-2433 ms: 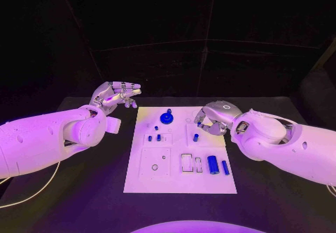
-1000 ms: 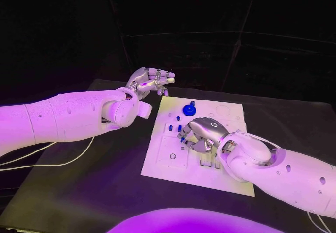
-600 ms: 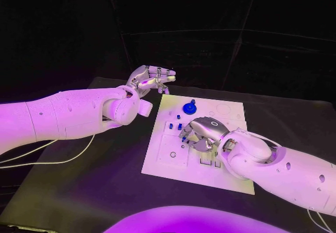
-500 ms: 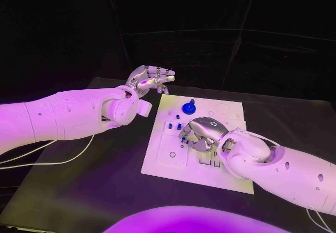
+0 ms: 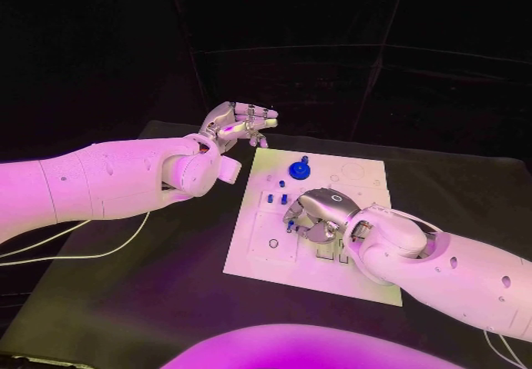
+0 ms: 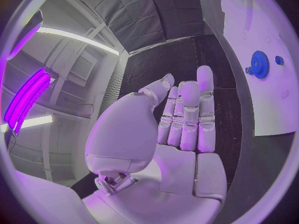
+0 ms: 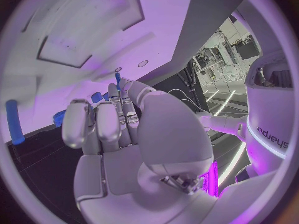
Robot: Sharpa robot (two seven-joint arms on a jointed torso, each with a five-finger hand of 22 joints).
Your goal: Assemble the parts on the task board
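The white task board (image 5: 277, 265) lies in the middle of the black table. A blue gear (image 5: 299, 170) stands near its far edge, and two small blue pegs (image 5: 276, 199) stand in it left of my right hand. My right hand (image 5: 319, 215) hovers low over the board's middle with its fingers curled down. It pinches a small blue peg (image 7: 117, 79) at its fingertips. My left hand (image 5: 238, 121) is raised beyond the board's far left corner, fingers curled together and holding nothing. The left wrist view shows the blue gear (image 6: 259, 64) on the board (image 6: 274, 104).
A blue cylinder (image 7: 12, 122) lies on the board (image 7: 93, 25) beside my right hand. Recessed rectangular slots (image 7: 62, 50) are cut into the board. Black table (image 5: 133, 300) surrounds the board on all sides. A white cable (image 5: 89, 254) trails on the left.
The camera shifted after the earliest frame. Over the last second my right hand has sunk slightly toward the board's middle with the peg. The left hand has stayed put.
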